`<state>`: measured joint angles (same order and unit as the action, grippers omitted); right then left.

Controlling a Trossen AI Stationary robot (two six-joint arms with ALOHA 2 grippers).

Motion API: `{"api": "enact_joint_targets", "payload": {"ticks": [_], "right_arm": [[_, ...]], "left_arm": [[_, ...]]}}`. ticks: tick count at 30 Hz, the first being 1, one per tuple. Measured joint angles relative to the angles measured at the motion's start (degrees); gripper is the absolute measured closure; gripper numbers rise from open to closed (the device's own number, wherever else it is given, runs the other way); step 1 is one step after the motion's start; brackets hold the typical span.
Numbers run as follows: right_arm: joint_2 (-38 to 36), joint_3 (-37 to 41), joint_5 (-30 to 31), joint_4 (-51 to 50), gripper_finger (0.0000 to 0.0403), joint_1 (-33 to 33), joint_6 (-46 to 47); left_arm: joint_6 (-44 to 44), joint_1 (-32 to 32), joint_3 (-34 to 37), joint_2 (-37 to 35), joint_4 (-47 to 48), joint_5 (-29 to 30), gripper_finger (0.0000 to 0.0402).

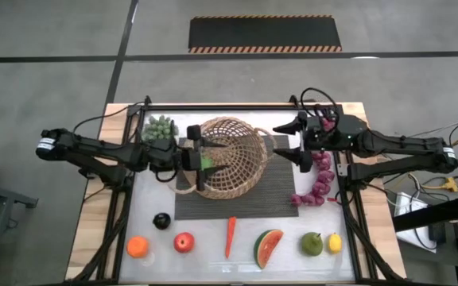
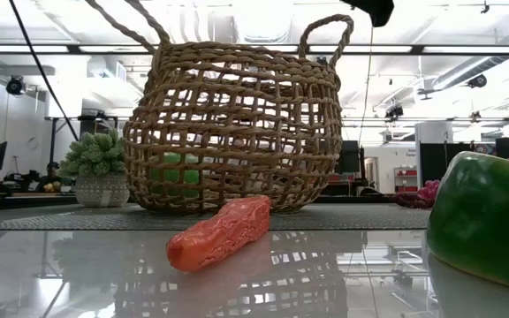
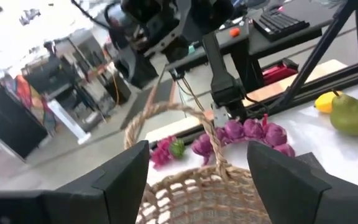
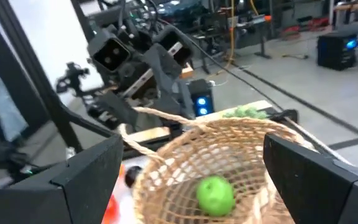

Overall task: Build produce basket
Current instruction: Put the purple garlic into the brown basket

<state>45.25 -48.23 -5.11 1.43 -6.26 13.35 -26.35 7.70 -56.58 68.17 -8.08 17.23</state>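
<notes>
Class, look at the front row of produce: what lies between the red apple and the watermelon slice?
In the high view, the carrot lies between the red apple and the watermelon slice, touching neither.

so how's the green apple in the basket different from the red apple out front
The green apple lies inside the basket, at the mat end of the table; the red apple sits on the bare white table in the front row of fruit. One is bright green, the other red. The green apple is seen through the wicker in the low view, while the red apple is out in the open. Both are round and look similar in size.
</notes>
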Motion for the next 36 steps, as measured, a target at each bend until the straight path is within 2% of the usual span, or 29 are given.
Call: {"api": "enact_joint_targets", "payload": {"ticks": [5,9,13,16,20,26,32,36], "right_arm": [[0.4,-4.3,0.6,-7.9,0.0035,0.0,4.4],[3.6,-11.0,9.4,-16.9,0.0035,-0.1,4.6],[8.7,-21.5,20.7,-32.5,0.0035,-2.7,3.3],[13.2,-28.7,25.4,-42.7,0.0035,-6.0,3.8],[18.7,-35.7,25.6,-52.7,0.0035,-11.1,4.2],[24.9,-42.7,21.4,-74.1,0.0035,-16.5,10.3],[27.4,-42.4,21.1,-90.8,0.0035,-16.5,17.8],[26.5,-38.9,18.4,-91.0,0.0035,-16.6,19.5]], "left_arm": [[-2.8,-0.1,0.2,-2.3,-0.5,0.0,0.0148],[-3.8,-0.1,0.5,-3.8,-0.7,0.0,0.0148],[-4.1,-0.1,0.7,-4.7,-1.2,0.0,0.0148],[-4.2,-0.1,0.7,-5.1,-1.0,0.0,0.0148],[-4.2,-0.1,0.7,-5.3,-0.9,0.0,0.0148],[-4.4,-0.1,0.7,-5.8,-0.9,0.0,0.0148],[-9.7,-0.1,0.7,-6.6,-1.0,0.0,0.0148],[-10.5,-0.1,0.7,-7.6,-1.2,0.0,0.0148]]}}
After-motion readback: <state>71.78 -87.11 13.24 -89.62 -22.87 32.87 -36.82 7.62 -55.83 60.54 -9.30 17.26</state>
